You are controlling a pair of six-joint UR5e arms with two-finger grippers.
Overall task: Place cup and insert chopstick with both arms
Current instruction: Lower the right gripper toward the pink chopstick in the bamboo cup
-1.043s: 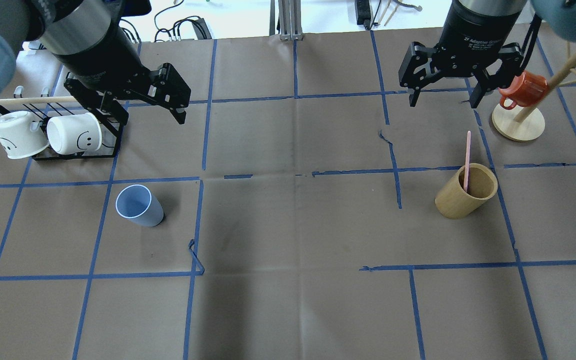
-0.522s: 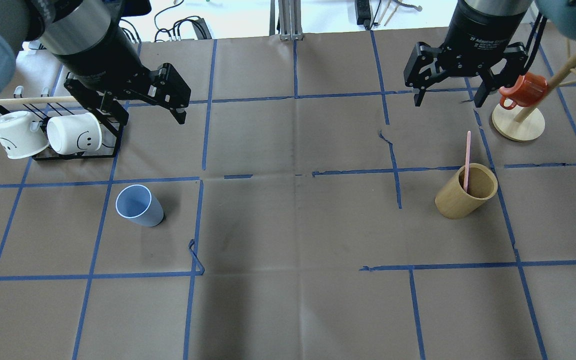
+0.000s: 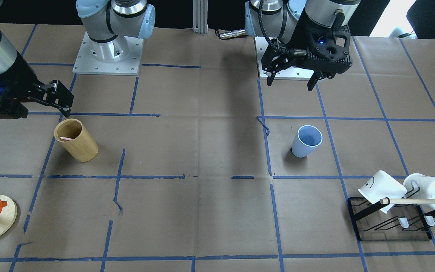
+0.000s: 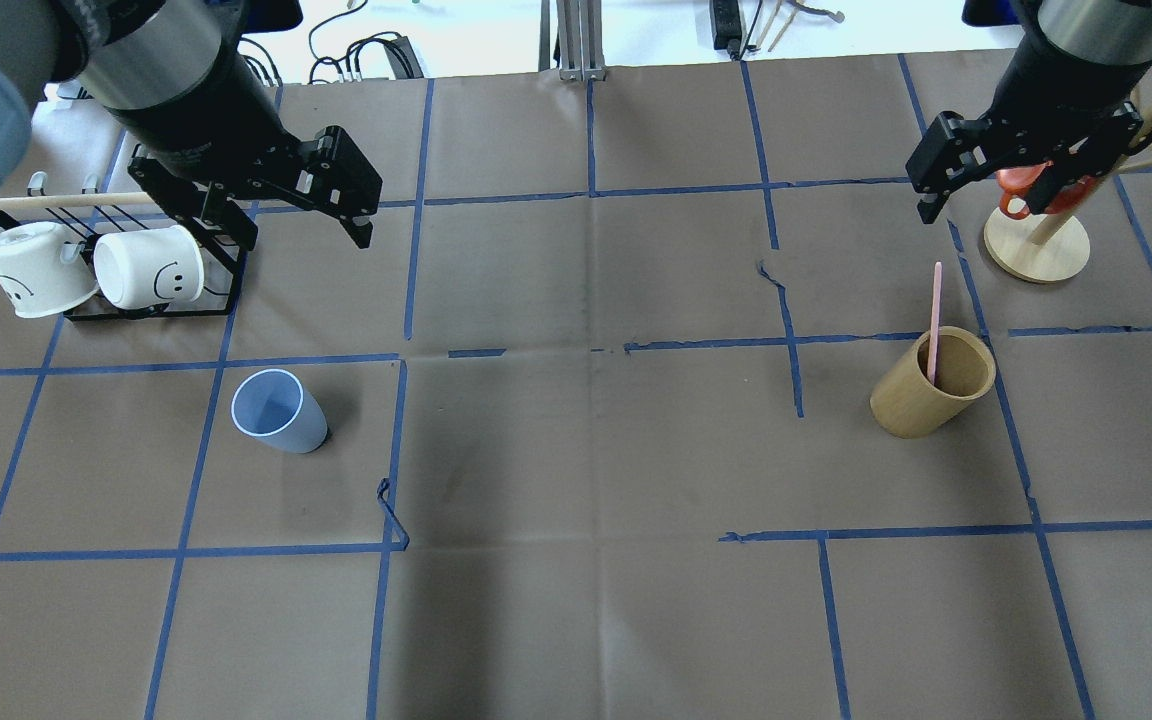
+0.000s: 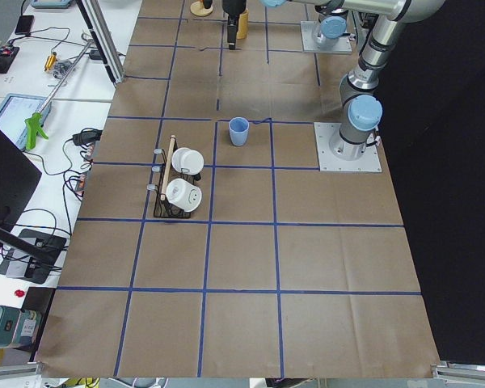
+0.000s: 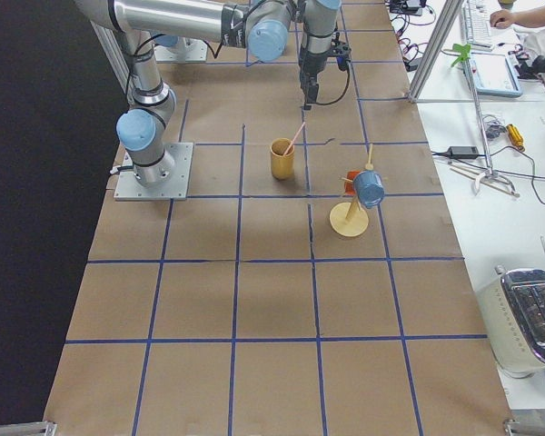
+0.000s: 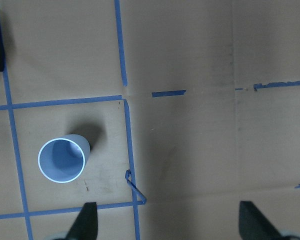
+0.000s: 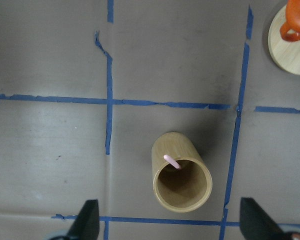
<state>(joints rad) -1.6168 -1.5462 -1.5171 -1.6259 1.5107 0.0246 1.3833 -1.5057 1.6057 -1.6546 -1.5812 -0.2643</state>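
Note:
The light-blue cup stands upright on the table's left half; it also shows in the front view and the left wrist view. My left gripper is open and empty, high above the table behind the cup. One pale-pink chopstick leans in the tan wooden holder; the right wrist view shows its tip inside the holder. My right gripper is open and empty, raised behind the holder, close to the mug tree.
A black rack with two white mugs and a long wooden dowel sits at the back left. A wooden mug tree with an orange mug stands at the back right, next to my right gripper.
My right gripper has moved to the right and turned, ending in front of the orange mug. The left gripper, cup, chopstick and holder have not moved.

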